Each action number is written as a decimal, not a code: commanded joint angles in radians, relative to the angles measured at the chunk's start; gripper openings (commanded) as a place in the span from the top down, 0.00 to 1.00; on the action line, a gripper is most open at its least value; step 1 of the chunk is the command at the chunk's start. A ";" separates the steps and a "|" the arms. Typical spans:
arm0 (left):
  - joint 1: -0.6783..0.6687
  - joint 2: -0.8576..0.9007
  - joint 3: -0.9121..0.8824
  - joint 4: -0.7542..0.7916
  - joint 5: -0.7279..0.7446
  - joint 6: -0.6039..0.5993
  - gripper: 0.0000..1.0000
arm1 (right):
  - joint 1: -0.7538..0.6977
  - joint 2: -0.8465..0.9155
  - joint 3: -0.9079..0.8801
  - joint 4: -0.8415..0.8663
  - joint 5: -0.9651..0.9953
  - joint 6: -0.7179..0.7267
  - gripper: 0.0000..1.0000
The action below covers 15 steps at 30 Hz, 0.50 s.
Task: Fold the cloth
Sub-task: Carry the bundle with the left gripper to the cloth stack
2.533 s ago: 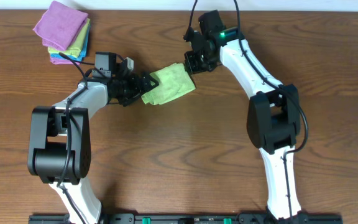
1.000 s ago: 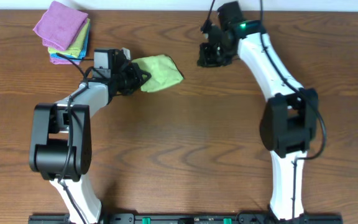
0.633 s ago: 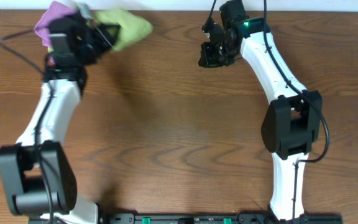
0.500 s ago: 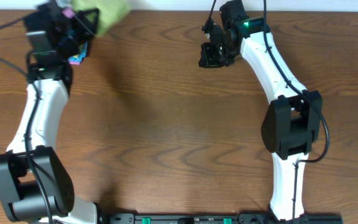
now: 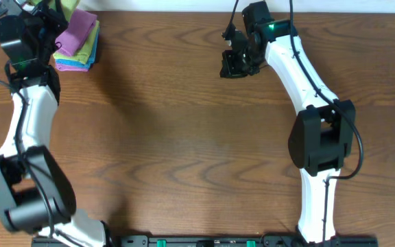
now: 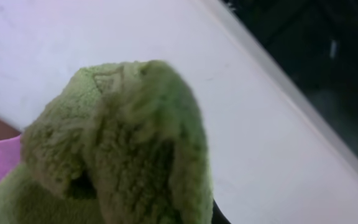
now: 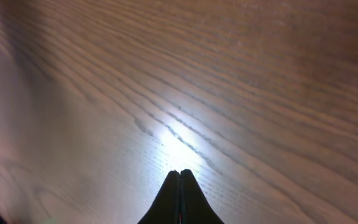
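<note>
At the far left of the overhead view, the left gripper [image 5: 45, 12] is partly cut off by the top edge. The green cloth [image 6: 123, 143] is bunched up and held in it, clear of the table [image 5: 184, 137]. The fingers are hidden behind the cloth in the wrist view, so their spread cannot be made out. Just beside it, a stack of folded cloths [image 5: 77, 42] is seen, purple on top. Further right, the right gripper [image 7: 180, 182] is seen above bare wood with its fingertips pressed together, nothing between them.
</note>
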 commanded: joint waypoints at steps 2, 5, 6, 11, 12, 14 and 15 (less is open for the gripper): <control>0.011 0.115 0.107 0.012 -0.006 0.082 0.95 | 0.012 -0.008 0.005 -0.020 0.000 -0.027 0.98; 0.012 0.170 0.175 0.003 0.010 0.133 0.94 | 0.013 -0.008 0.005 -0.031 0.000 -0.027 0.98; 0.013 0.187 0.200 -0.006 0.010 0.154 0.94 | 0.013 -0.008 0.005 -0.034 0.000 -0.027 0.98; 0.016 0.224 0.279 -0.122 0.006 0.267 0.94 | 0.014 -0.008 0.005 -0.037 0.000 -0.027 0.99; 0.016 0.224 0.279 -0.132 0.002 0.282 0.94 | 0.016 -0.008 0.005 -0.036 0.000 -0.027 0.98; 0.015 0.225 0.279 -0.157 -0.009 0.303 0.94 | 0.018 -0.008 0.005 -0.034 0.000 -0.027 0.99; 0.015 0.227 0.279 -0.171 -0.024 0.310 0.94 | 0.021 -0.008 0.005 -0.032 0.000 -0.027 0.98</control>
